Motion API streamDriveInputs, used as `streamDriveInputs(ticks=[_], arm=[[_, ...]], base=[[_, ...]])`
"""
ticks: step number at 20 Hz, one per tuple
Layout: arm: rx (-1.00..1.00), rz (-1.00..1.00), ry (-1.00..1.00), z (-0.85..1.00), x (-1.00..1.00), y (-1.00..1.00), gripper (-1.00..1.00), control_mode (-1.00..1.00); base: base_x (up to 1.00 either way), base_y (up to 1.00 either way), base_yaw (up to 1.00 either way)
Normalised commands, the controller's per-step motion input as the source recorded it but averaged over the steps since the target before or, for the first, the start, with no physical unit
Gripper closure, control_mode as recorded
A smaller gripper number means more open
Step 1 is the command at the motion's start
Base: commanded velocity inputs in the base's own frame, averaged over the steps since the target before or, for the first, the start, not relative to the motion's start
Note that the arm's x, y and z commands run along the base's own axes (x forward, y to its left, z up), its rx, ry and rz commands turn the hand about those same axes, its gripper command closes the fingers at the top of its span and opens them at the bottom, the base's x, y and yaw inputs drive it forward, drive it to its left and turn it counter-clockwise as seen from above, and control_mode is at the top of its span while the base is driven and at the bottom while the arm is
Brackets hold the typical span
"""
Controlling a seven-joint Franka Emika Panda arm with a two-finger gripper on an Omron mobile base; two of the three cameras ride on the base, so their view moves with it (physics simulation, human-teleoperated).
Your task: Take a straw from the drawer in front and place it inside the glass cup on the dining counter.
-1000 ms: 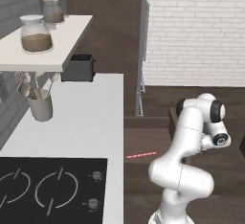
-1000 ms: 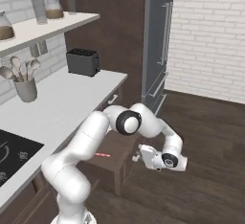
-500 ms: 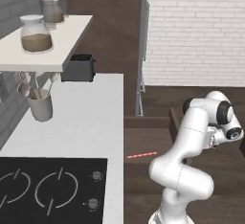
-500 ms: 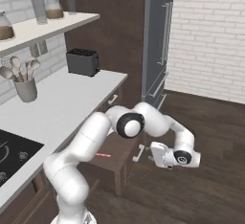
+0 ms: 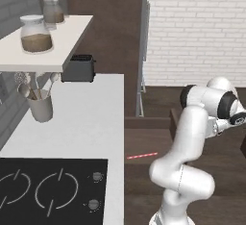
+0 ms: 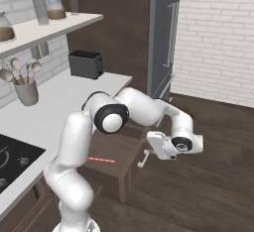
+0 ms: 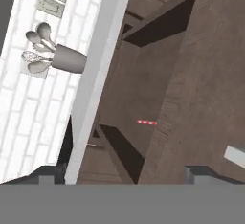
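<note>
White arm folds out beyond the open drawer (image 6: 117, 152) (fingers' (image 6: 144, 159) spread unclear).

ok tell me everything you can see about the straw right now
The straw is a thin, straight red-pink stick with faint paler banding, lying flat on the floor of the open dark wood drawer. It sits alone, with nothing else touching it. The gripper is off beyond the drawer's front, well clear of it.
</note>
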Motion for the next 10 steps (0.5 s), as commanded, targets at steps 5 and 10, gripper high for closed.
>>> streamDriveInputs(ticks=[5,10], arm=[[-0.43,-0.08,0.0,0.94,-0.08,0.96,-1.0,-1.0],[-0.37,-0.09,0.09,0.3,0.03,0.92,-1.0,-1.0]], base=[[0.0,0.0,0.0],[0.0,0.0,0.0]])
